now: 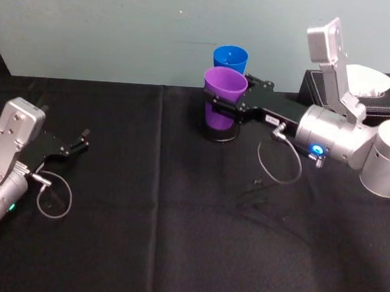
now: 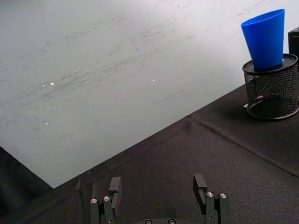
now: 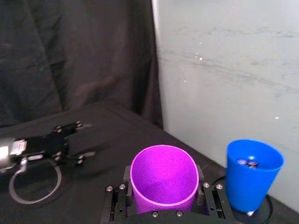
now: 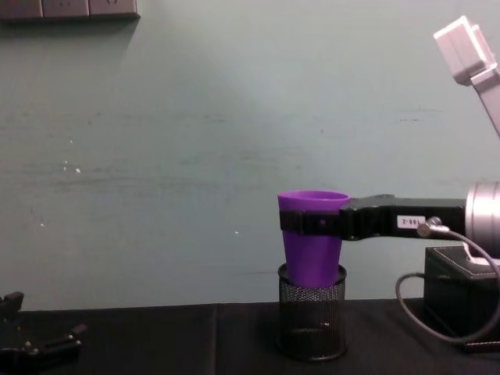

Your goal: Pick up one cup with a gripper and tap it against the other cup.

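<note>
Head view: right gripper [image 1: 223, 103], arm reaching level, clamps the purple cup [image 1: 225, 85] upright, just before the blue cup [image 1: 230, 57]; left gripper [image 1: 82, 142] parked at left. Left wrist view: left fingers [image 2: 115, 185] apart; blue cup stands on the upturned mesh holder [image 2: 272, 93].

A lab-style test bench is suggested by a table draped in black cloth [image 1: 175, 251], set against a bare pale wall [image 4: 195, 156], with a black curtain [image 3: 70, 56] hung beside that wall and a mesh pen holder [image 2: 272, 91] stood on the cloth.
</note>
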You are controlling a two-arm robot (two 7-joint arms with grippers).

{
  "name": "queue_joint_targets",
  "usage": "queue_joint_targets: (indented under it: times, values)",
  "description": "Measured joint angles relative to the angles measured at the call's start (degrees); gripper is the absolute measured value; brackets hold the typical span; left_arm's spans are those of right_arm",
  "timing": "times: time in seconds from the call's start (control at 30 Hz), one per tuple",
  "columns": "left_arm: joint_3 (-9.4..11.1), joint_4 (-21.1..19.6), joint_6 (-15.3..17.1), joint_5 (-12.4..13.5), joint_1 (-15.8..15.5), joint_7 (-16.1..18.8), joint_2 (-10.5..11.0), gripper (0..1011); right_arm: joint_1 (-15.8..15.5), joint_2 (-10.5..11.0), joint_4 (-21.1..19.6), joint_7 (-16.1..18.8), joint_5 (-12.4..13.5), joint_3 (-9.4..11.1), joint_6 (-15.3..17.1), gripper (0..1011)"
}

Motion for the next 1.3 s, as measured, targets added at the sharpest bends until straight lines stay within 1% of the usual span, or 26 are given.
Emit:
queue_joint_targets:
  times: [0.03, 0.17, 0.37, 0.4, 0.47, 0.57, 0.6, 0.7, 0.9, 0.93, 1.03, 1.3]
  values:
    - [0.0, 0.0, 0.0, 0.0, 0.0, 0.0, 0.0, 1005, -1.0, 0.8, -1.5, -0.1, 0.4, -0.1, 0.4, 732]
    - [0.0, 0.0, 0.0, 0.0, 0.0, 0.0, 0.0, 1005, -3.3, 2.6, -5.1, -0.4, 1.2, -0.2, 0.9, 732]
    - [0.0, 0.0, 0.0, 0.0, 0.0, 0.0, 0.0, 1005, -6.6, 4.6, -8.9, -1.5, 2.1, -0.6, 1.1, 733]
    - [0.0, 0.0, 0.0, 0.0, 0.0, 0.0, 0.0, 1005, -7.5, 5.0, -9.7, -2.0, 2.1, -0.8, 0.8, 732]
    - [0.0, 0.0, 0.0, 0.0, 0.0, 0.0, 0.0, 1005, -8.2, 5.3, -10.2, -2.4, 2.1, -1.0, 0.5, 733]
    - [0.0, 0.0, 0.0, 0.0, 0.0, 0.0, 0.0, 1005, -10.0, 5.8, -10.8, -3.2, 1.6, -1.5, -0.9, 732]
    - [0.0, 0.0, 0.0, 0.0, 0.0, 0.0, 0.0, 1005, -10.0, 5.8, -10.8, -3.2, 1.6, -1.5, -0.9, 733]
    - [0.0, 0.0, 0.0, 0.0, 0.0, 0.0, 0.0, 1005, -11.3, 5.7, -10.3, -3.4, 1.2, -1.9, -2.5, 732]
    - [0.0, 0.0, 0.0, 0.0, 0.0, 0.0, 0.0, 1005, -12.7, 4.4, -7.1, -3.5, -0.2, -2.7, -6.0, 733]
    - [0.0, 0.0, 0.0, 0.0, 0.0, 0.0, 0.0, 1005, -12.7, 4.4, -7.1, -3.5, -0.2, -2.7, -6.0, 732]
    - [0.0, 0.0, 0.0, 0.0, 0.0, 0.0, 0.0, 1005, -12.9, 3.4, -4.8, -3.5, -1.2, -2.7, -7.9, 733]
    - [0.0, 0.0, 0.0, 0.0, 0.0, 0.0, 0.0, 1005, -12.5, 1.6, -0.3, -3.0, -2.7, -2.6, -10.4, 733]
